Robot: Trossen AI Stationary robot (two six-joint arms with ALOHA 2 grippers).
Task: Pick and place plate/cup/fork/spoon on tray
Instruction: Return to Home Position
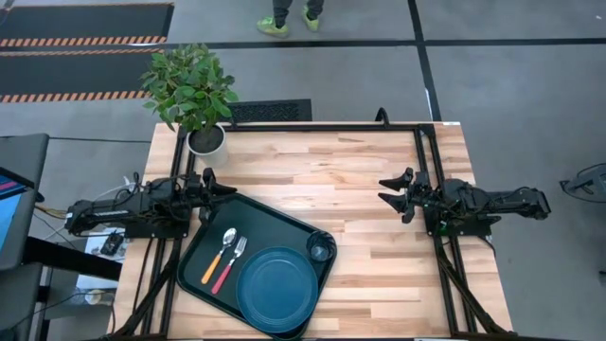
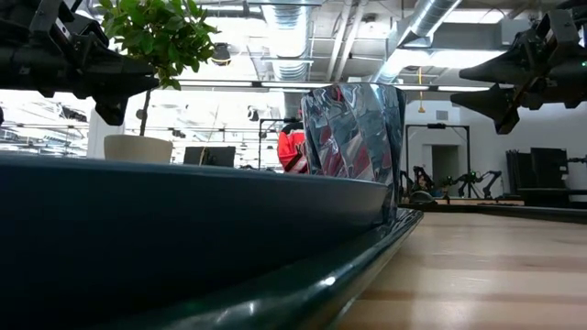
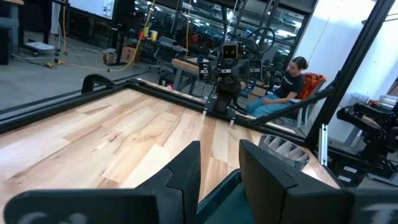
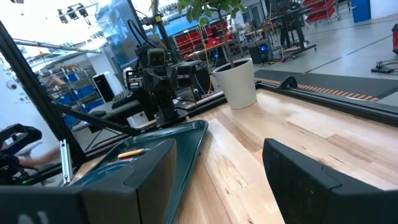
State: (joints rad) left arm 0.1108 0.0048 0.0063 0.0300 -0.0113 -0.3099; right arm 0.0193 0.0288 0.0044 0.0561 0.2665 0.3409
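Observation:
The dark-green tray (image 1: 213,223) lies at the table's near left. On it rest the dark-blue plate (image 1: 276,287), the small dark cup (image 1: 320,250) in the tray's right corner, the orange-handled spoon (image 1: 217,258) and the pink-red-handled fork (image 1: 230,262), side by side left of the plate. In the low view the cup (image 2: 353,147) stands behind the plate's rim (image 2: 183,206). My left gripper (image 1: 227,189) hovers open and empty above the tray's far corner. My right gripper (image 1: 386,189) hovers open and empty at the table's right side.
A white pot with a green plant (image 1: 204,140) stands at the table's far left corner. Bare wood (image 1: 360,170) stretches between the two grippers. A person sits beyond the table in the left wrist view (image 3: 289,84). A person's feet (image 1: 289,24) show on the floor beyond the table's far edge.

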